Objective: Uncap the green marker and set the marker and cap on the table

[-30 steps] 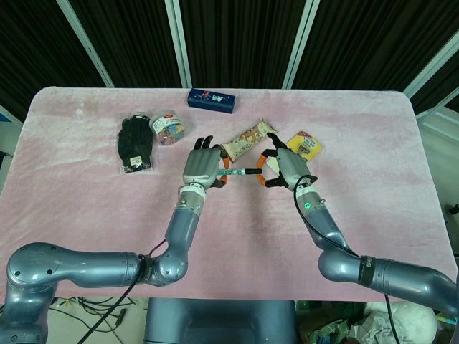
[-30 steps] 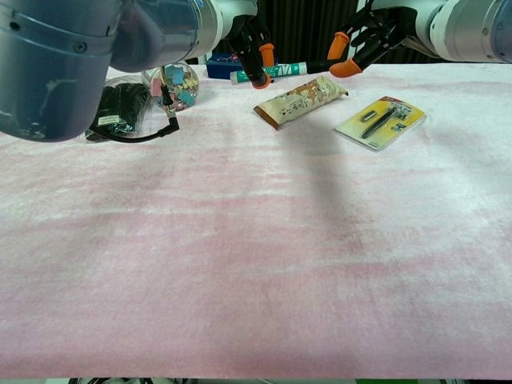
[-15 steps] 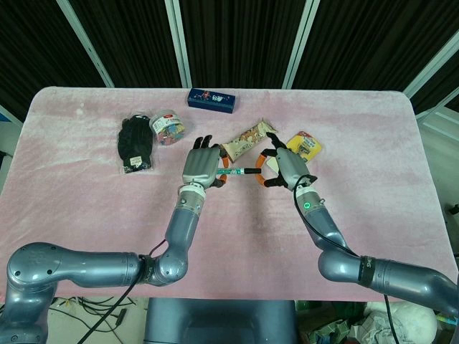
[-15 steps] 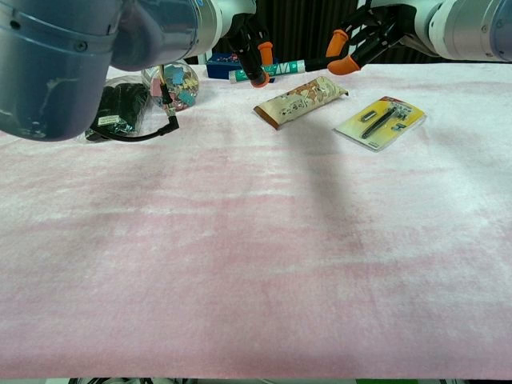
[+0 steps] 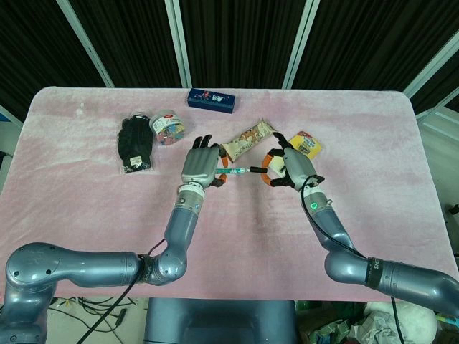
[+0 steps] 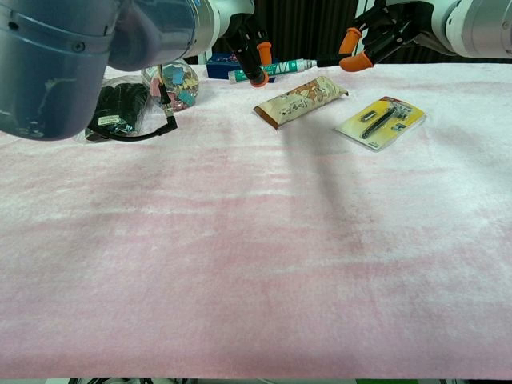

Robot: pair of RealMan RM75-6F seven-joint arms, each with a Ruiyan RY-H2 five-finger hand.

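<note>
The green-and-white marker [image 5: 235, 170] [image 6: 276, 70] hangs level above the pink table, and my left hand [image 5: 201, 165] [image 6: 248, 48] grips its barrel. To its right, my right hand [image 5: 290, 167] [image 6: 384, 28] pinches the dark cap [image 6: 326, 60] between orange fingertips [image 6: 350, 38]. In the chest view the cap sits just beyond the marker's pale tip, and a thin gap seems to separate them. Both hands hover in front of the snack bar.
A snack bar [image 5: 248, 138] [image 6: 302, 100] and a yellow razor pack [image 5: 307, 142] [image 6: 380, 122] lie behind the hands. A blue box [image 5: 211, 99], a jar of clips [image 5: 168, 127] and a black glove [image 5: 134, 143] lie at the back left.
My right hand has slid to the right, away from the left hand, taking the cap with it. The left hand and marker barrel have stayed put.
</note>
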